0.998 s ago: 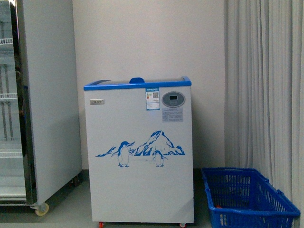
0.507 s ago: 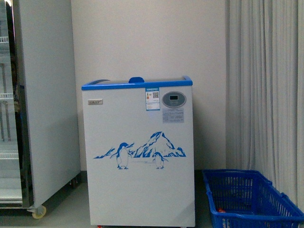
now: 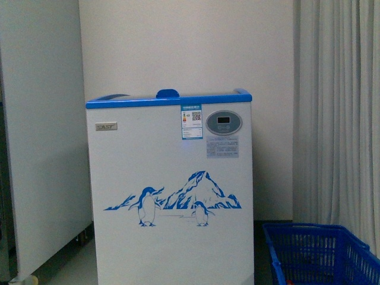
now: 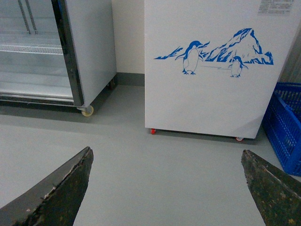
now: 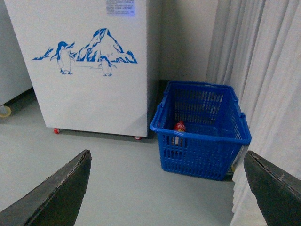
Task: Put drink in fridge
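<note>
Fridge [image 3: 169, 196] stands between grey cabinet [image 3: 41, 136] and blue basket [image 3: 320, 255].

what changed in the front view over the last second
The camera has closed in on the fridge: it fills more of the frame, and the grey upright cabinet has slid toward the left edge, its glass front almost out of sight. The blue basket is more cut off at lower right. Nothing was taken or let go; left gripper and right gripper are open and empty. Fridge itself unchanged.

On the fridge [image 3: 169, 166] the brand badge [image 3: 106, 126], colour label [image 3: 192, 122] and printed sticker [image 3: 222, 146] are all too blurred to read
</note>
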